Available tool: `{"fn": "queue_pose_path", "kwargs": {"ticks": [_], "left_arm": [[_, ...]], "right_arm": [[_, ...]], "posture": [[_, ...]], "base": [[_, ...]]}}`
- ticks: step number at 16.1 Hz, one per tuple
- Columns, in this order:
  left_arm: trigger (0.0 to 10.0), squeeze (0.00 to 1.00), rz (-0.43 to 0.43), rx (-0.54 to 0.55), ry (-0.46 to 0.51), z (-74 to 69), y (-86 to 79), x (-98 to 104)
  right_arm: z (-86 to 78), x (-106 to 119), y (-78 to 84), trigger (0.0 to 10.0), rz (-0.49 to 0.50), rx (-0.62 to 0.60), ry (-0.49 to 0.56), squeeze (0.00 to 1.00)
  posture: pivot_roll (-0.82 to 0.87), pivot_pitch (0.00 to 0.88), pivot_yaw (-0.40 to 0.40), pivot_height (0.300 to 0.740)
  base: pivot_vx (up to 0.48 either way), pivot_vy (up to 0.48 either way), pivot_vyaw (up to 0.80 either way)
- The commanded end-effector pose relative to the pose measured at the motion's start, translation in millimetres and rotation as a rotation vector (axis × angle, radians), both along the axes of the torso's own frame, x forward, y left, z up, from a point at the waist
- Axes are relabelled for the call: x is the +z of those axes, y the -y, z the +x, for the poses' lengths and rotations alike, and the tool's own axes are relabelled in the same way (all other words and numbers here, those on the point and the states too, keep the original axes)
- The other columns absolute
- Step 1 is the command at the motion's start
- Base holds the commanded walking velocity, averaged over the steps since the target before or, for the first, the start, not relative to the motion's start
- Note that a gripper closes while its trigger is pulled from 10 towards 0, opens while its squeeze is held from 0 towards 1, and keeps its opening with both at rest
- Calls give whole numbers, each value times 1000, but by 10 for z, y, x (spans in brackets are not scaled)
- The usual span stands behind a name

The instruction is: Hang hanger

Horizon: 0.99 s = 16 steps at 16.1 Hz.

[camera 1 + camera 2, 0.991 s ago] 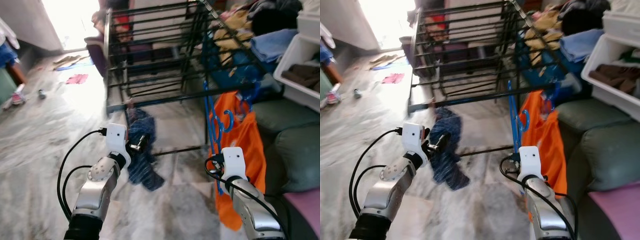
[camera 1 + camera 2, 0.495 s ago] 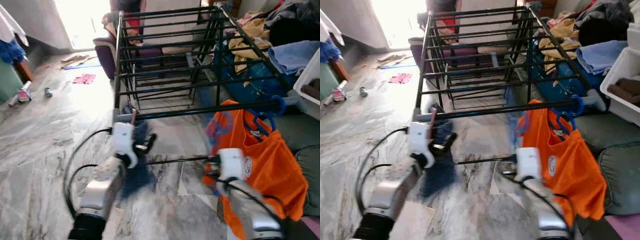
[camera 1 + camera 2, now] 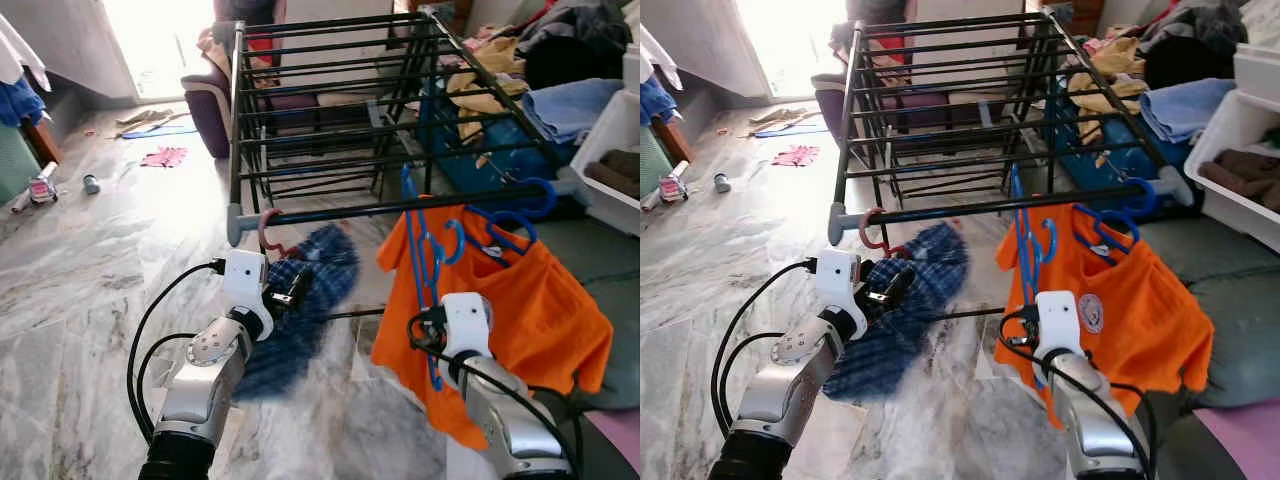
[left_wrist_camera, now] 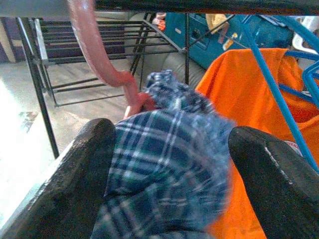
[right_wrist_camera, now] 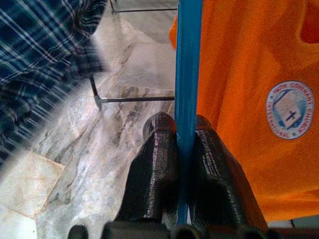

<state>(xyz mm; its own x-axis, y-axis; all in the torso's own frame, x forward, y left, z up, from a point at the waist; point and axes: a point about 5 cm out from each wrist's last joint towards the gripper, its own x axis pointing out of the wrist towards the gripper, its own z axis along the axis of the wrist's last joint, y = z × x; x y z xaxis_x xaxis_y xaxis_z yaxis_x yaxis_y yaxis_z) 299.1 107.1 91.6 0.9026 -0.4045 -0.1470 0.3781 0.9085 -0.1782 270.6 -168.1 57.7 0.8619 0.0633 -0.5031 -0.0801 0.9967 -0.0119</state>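
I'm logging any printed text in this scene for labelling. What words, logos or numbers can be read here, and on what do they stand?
Round badge on the orange shirt: a ring of blue lettering around a book-like emblem, too blurred to read with confidence.
The same badge in the right eye view: too small to read.
Nothing else in the frames carries legible text.

The left tool [image 4: 172, 164] straddles a plaid garment [image 4: 169, 169] hanging from a pink hanger [image 4: 99, 64].
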Motion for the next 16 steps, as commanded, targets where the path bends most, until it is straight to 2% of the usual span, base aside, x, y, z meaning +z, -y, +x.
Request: {"fn": "queue_pose_path", "kwargs": {"ticks": [1,5,9,12,16], "left_arm": [[10000,0,15,-9,2,1,-6,16],[10000,0,19,-19,0,3,15,10],[10000,0,28,-28,-11,-2,39,-9],[10000,0,32,-27,-17,-13,42,-19],[10000,0,35,-29,-25,-28,50,-32]], "right_arm": [[80,89,-5,10000,14,1,23,0],[251,180,-15,10000,42,36,12,0],[461,261,-215,10000,105,156,-43,0],[533,183,-264,10000,166,141,-131,0],[569,61,-204,10000,181,87,-200,0]], "posture": [[-89,37,67,740],[-89,35,68,740],[-84,36,62,740],[-80,37,56,740],[-76,40,50,740]], "base": [[0,0,0],[0,0,0],[0,0,0],[0,0,0],[0,0,0]]}}
